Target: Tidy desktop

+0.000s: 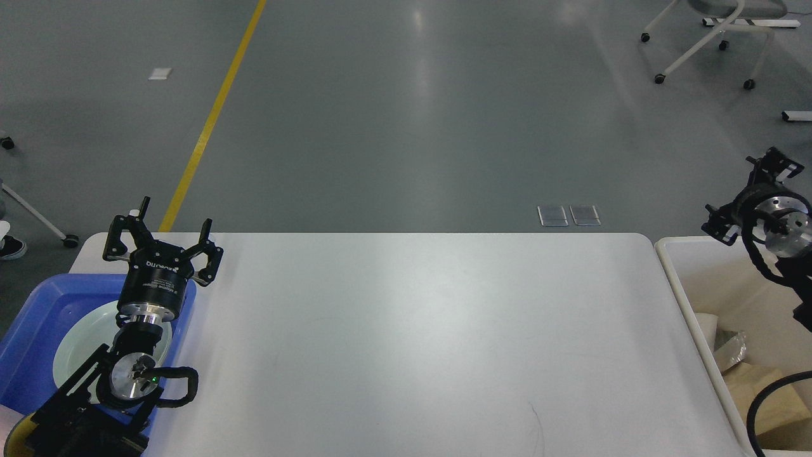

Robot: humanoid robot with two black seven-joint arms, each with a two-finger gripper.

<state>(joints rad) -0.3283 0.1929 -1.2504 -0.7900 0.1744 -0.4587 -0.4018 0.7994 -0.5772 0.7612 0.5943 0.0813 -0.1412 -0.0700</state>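
Surface (431, 330) bare, so tidying looks done. My left gripper (163, 236) hangs over the blue tray (32, 317), jaws spread, empty. Right gripper (771, 166) raised above the bin (682, 285); jaws unreadable.

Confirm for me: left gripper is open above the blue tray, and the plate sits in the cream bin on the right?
Not quite. The head view shows the plate in the blue tray, not the cream bin. The left gripper is open above that tray.

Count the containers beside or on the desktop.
2. A blue tray on the desktop's left end holds a plate; a cream-white bin stands off its right end. Others may be out of view.
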